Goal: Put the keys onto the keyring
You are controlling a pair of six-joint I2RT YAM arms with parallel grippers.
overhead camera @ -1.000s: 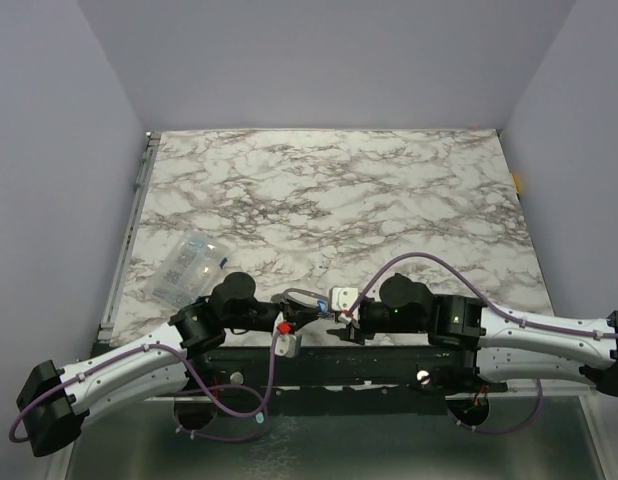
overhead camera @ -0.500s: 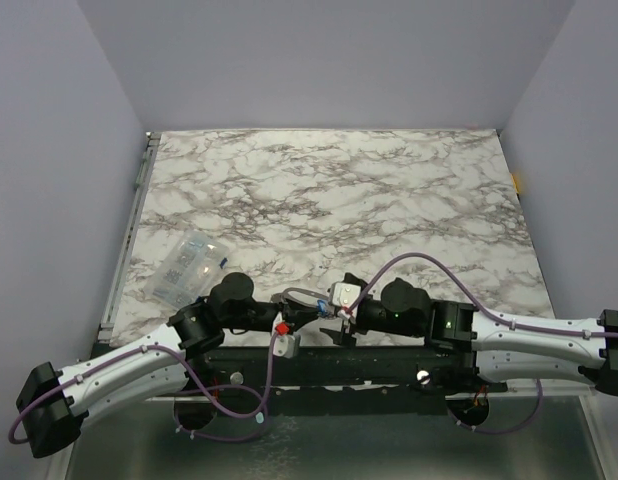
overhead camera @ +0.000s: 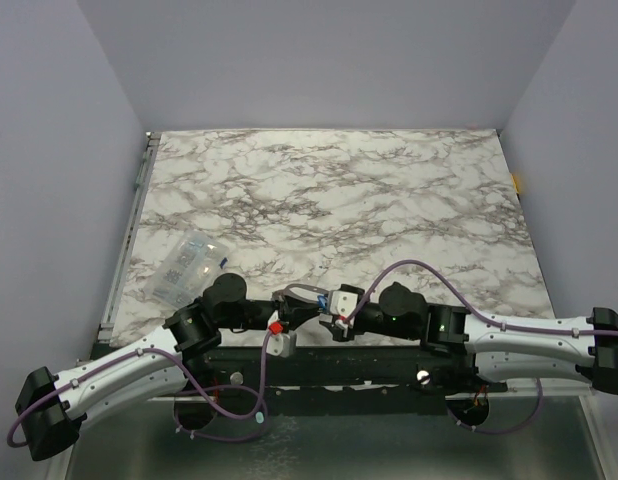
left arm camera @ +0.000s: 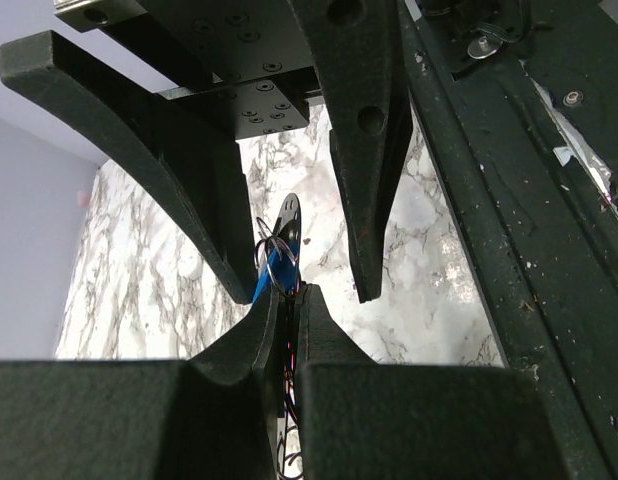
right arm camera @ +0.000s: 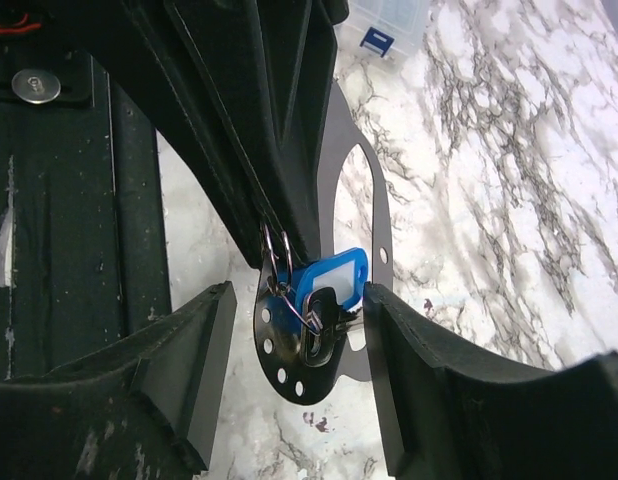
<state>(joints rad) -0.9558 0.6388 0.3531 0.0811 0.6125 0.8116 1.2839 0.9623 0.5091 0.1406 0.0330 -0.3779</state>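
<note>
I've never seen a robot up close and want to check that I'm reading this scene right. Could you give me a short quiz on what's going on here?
1. True or false: the left hand is shut on the keyring.
2. The right hand is: A) shut tight; B) open, with a finger either side of the key; C) open, far from the key.
3. What clear item lies on the marble table near its left edge?

Key: 1 true. 2 B. 3 The plastic packet.
</note>
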